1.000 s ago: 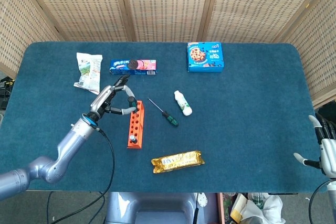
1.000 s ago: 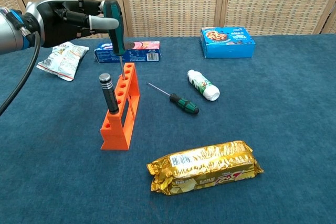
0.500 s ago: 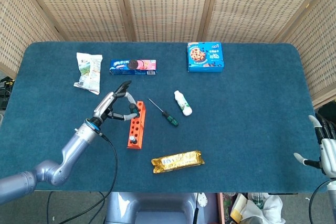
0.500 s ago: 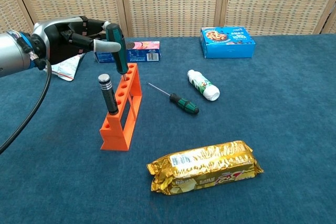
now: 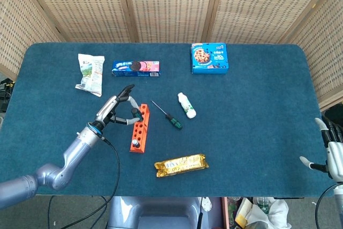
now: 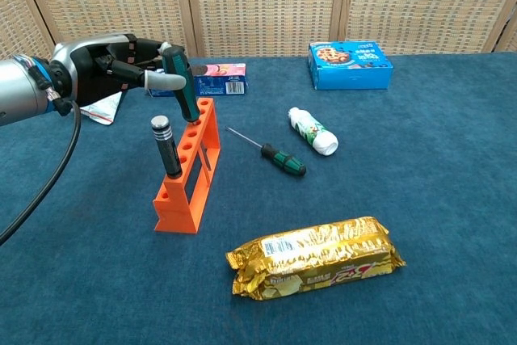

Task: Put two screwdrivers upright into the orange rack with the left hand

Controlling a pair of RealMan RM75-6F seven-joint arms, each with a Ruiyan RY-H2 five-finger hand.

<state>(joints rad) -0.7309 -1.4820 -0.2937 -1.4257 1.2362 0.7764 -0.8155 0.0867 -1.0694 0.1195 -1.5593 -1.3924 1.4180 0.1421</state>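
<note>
Left hand (image 6: 109, 66) grips the green-and-black-handled screwdriver (image 6: 181, 84) near the handle top, pinched between thumb and one finger. Its shaft is down in a hole at the far end of the orange plastic rack (image 6: 187, 169), handle tilted a bit toward the hand, not quite plumb. Whether it is fully seated cannot be told from either view.

A black-handled screwdriver with silver cap (image 6: 166, 145) already stands upright in a hole toward the rack's near end. So judged: one in, second being seated, task nearly done.

To do this step well: straighten the handle to vertical before letting go, press lightly down until the shaft bottoms, then open the fingers sideways away from the rack so the handle isn't dragged. The rack is light and narrow, so pushing sideways could tip it or knock the neighbouring tool.

A spare small green-handled screwdriver (image 6: 271, 153) lies flat on the blue cloth surface (image 6: 420, 199) just beside the white bottle (image 6: 313, 132), apart from the rack; probably not needed.

Right hand (image 5: 332, 154) sits at the surface's right edge, fingers spread, holding nothing.
</note>
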